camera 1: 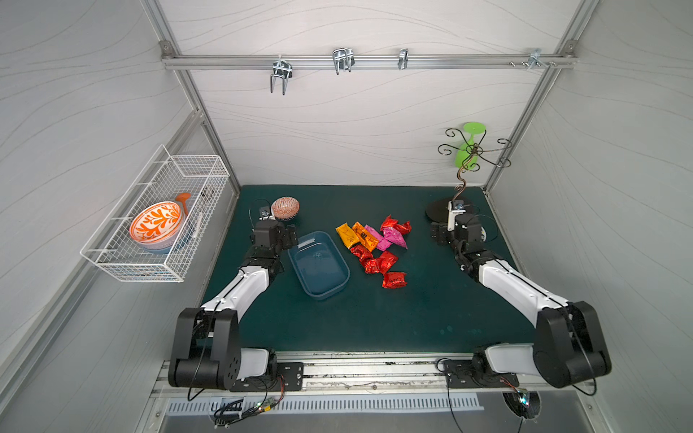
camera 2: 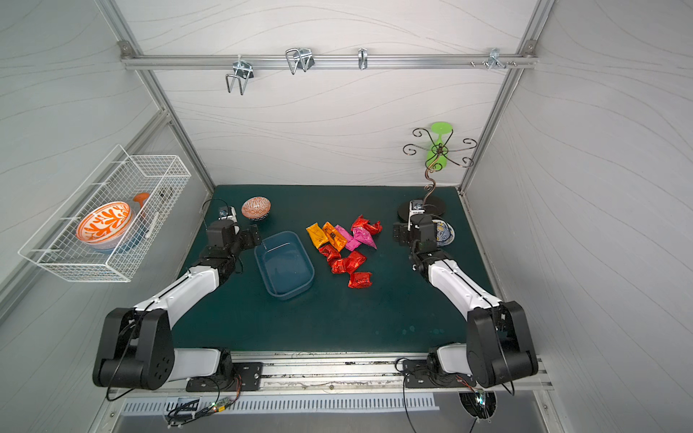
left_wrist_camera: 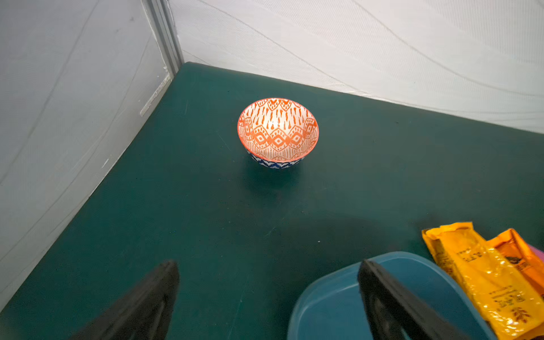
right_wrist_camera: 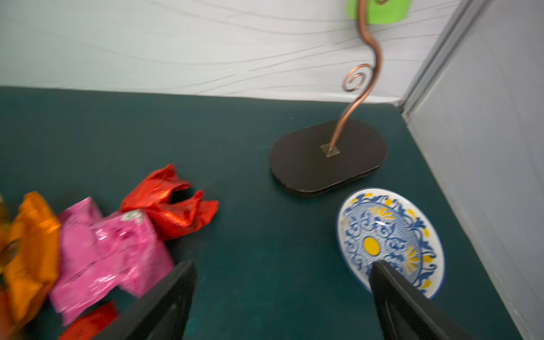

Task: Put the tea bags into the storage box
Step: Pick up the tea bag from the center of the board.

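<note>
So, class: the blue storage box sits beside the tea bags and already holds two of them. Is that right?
No. The storage box sits beside the tea bags but holds none of them; both top views show it empty.

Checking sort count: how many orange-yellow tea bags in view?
2. Both lie on the mat between the storage box and the pink bags: one orange-yellow tea bag nearer the box, the other beside it. More may hide underneath.

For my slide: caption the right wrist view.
Open right claw between crinkled foil tea bags and a blue-and-yellow patterned plate.
</note>
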You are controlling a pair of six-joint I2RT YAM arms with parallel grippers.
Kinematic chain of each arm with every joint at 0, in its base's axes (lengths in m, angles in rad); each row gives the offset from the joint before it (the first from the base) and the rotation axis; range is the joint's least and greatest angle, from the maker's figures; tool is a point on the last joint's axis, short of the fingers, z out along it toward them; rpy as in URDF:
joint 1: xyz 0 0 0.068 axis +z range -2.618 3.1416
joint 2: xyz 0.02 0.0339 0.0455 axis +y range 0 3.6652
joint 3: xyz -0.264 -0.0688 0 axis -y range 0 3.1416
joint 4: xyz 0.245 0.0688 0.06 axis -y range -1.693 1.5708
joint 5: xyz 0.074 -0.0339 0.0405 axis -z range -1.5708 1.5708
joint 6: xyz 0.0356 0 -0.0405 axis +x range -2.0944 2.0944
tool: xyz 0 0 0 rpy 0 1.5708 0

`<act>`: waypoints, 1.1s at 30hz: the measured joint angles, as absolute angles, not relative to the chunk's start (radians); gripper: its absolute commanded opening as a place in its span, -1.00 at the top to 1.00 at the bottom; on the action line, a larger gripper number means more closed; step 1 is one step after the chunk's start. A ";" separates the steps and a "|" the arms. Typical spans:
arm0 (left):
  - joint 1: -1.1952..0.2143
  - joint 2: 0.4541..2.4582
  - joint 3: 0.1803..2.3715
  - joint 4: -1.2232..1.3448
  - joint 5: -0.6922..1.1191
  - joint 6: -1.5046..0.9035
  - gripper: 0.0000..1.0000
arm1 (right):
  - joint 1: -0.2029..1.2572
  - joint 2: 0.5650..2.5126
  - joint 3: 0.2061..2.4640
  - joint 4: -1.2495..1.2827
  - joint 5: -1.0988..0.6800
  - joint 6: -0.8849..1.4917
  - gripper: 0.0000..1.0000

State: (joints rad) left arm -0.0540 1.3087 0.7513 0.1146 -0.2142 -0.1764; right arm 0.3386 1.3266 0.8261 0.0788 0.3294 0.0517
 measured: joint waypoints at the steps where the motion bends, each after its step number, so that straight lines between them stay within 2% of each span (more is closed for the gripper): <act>1: -0.066 1.287 0.769 0.059 -0.221 -0.211 -0.99 | 0.374 1.327 0.855 0.020 0.332 0.060 -0.85; 5: -0.103 1.193 0.766 -0.098 -0.215 -0.366 -0.99 | 0.500 1.338 0.966 -0.192 0.294 0.102 -0.83; 12: -0.128 1.045 0.635 -0.247 -0.102 -0.627 -0.98 | 0.658 1.391 1.041 -0.480 0.113 0.215 -0.61; 17: -0.146 1.029 0.618 -0.325 -0.004 -0.703 -0.95 | 0.649 1.394 0.981 -0.581 -0.006 0.329 -0.49; 23: -0.150 0.998 0.585 -0.361 0.056 -0.741 -0.95 | 0.552 1.396 0.881 -0.552 -0.157 0.429 -0.11; 28: -0.151 0.952 0.579 -0.372 0.055 -0.745 -0.95 | 0.467 1.441 0.847 -0.485 -0.249 0.474 -0.01; 33: -0.151 0.937 0.579 -0.382 0.041 -0.745 -0.95 | 0.461 1.476 0.844 -0.419 -0.319 0.490 0.06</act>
State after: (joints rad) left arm -0.1509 0.9367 0.5785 -0.3820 0.0414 -0.7448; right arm 0.4606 1.4757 0.8440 -0.4187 -0.3191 0.4904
